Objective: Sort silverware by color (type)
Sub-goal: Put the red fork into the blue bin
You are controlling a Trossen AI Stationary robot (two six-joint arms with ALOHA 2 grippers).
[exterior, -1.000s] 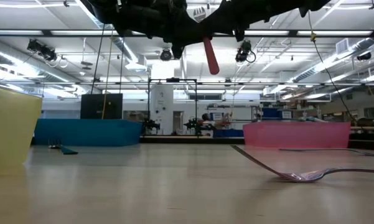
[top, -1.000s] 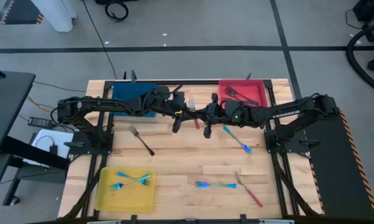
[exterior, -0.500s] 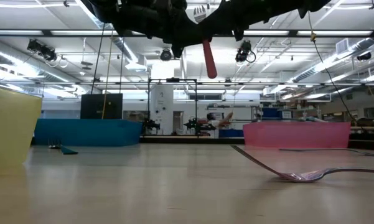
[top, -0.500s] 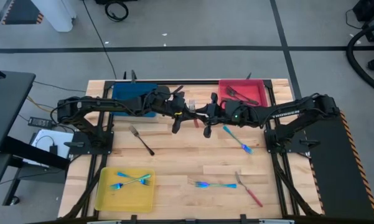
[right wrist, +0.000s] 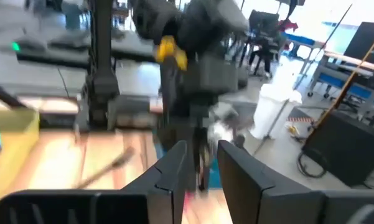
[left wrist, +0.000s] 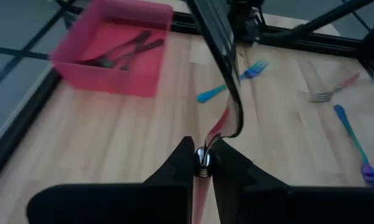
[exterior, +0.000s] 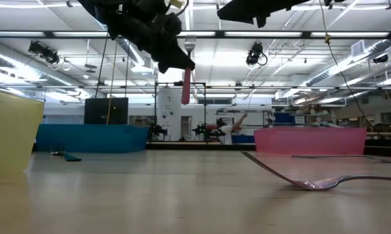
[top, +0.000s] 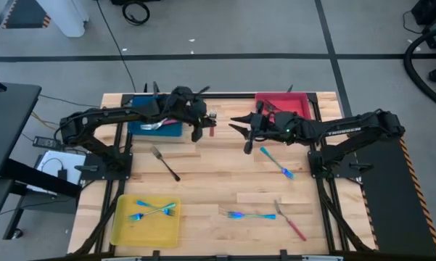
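The left tool point(top: 201, 125) is up in the air, just beside the blue tray point(top: 146, 109). It is shut tight on a red-handled fork point(exterior: 185, 86). In the left wrist view the two fingers point(left wrist: 180, 163) pinch the fork's shiny metal part, and the red handle hangs down below the tool in the low view.

The right tool point(top: 239, 125) is also up in the air, near the red tray point(top: 305, 107), and it points at the left tool. Its fingers point(right wrist: 172, 165) are a little apart and hold nothing.

The rest of the silverware is spread around the table point(top: 203, 190). Two dark forks point(top: 283, 110) lie inside the red tray. Red-handled silverware lies in the blue tray. Two blue forks point(top: 151, 212) lie crossed in the yellow tray point(top: 123, 232). A dark grey fork point(top: 164, 162) lies on the wood between the blue tray and the yellow tray. A blue fork point(top: 277, 161) lies on the wood near the red tray. Further from the red tray, another blue fork point(top: 249, 214) lies flat, and just beside it is a fork with a red handle point(top: 290, 220).

In the low view, a person point(exterior: 229, 129) stands far back in the room behind the table.
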